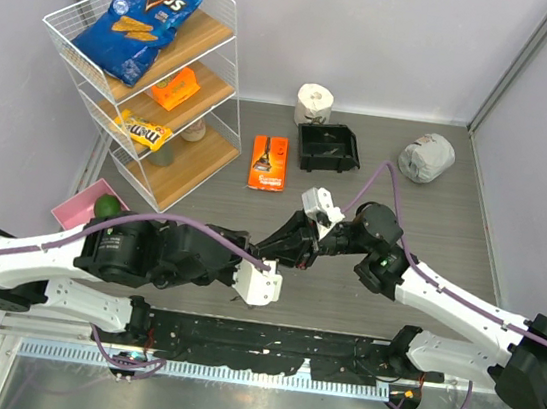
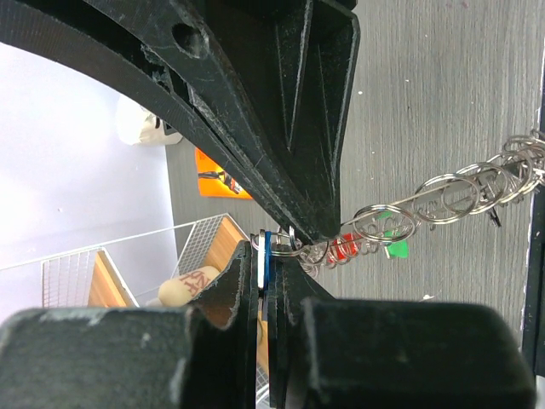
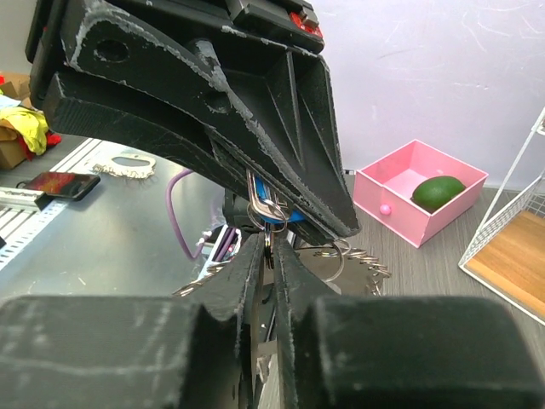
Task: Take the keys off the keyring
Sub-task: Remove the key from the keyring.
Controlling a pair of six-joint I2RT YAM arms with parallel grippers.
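**Both tools pinched at the keyring in mid-air, working on the first key**

Counter (image 1: pixel 431 235): grey wood grain. The two arms meet over its middle, wrists nearly touching.

Left tool (image 2: pixel 285 247): clenched. A blue-headed key (image 2: pixel 264 256) sits edge-on between its fingers.

Right tool (image 3: pixel 268 234): jaws drawn close together on a silver loop (image 3: pixel 262 204) just beside the blue head. Can't tell whether it's a key bow or a small split ring.

Keyring (image 2: pixel 443 194): off the counter, stretched from the left tool's tip out to the right in the left wrist view. Small rings overlap all along it. In the top view it is mostly hidden under the two tools.

A red key head (image 2: pixel 345 247) and a green key head (image 2: pixel 393 249) hang just under the ring, near the left tool.

Step, my read: separating the blue key from the ring, early in the task, since the other keys look attached.

Next move likely needs the right tool's pinch to be firm. The arms then ease apart with a twist, so the key walks along the ring's coil and not straight against it.

Thin metal could slip from either pinch.
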